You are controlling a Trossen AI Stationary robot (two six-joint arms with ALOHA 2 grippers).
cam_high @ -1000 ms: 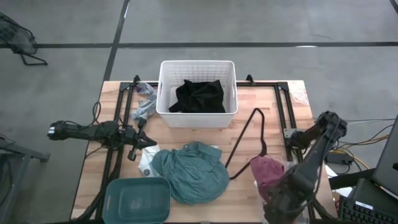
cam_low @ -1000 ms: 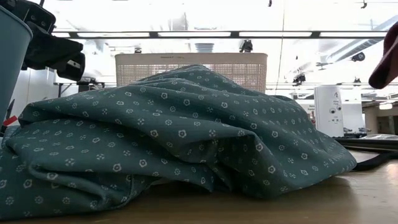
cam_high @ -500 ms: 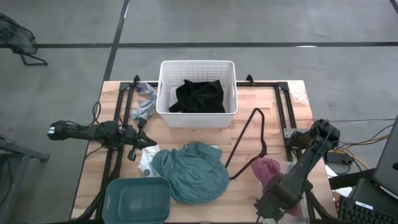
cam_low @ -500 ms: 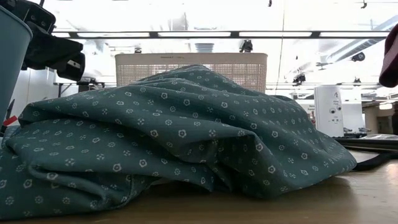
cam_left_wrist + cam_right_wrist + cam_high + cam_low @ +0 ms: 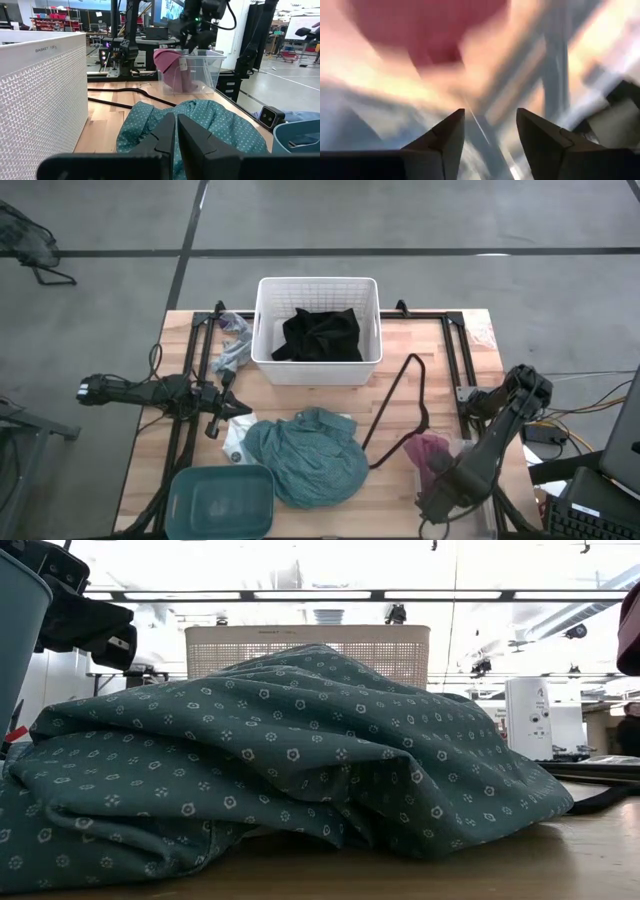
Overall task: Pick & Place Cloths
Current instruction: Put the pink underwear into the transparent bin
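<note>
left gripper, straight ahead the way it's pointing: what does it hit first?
Most likely the teal cloth: in the left wrist view it lies directly beyond the shut left gripper. Farther along that line stands the clear bin holding the maroon cloth. How far off the teal cloth lies is unclear.

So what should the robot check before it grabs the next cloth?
1. Right gripper let go of the maroon cloth: ok, fingers apart, nothing between them.
2. Maroon cloth fully inside the clear bin: not ok, part drapes over the rim.
3. Teal cloth free to grab: ok, nothing lies on it.
4. Left gripper out of the way: ok, shut, waiting beside the teal cloth.
5. Black hanger clear of the teal cloth: cannot tell.
</note>
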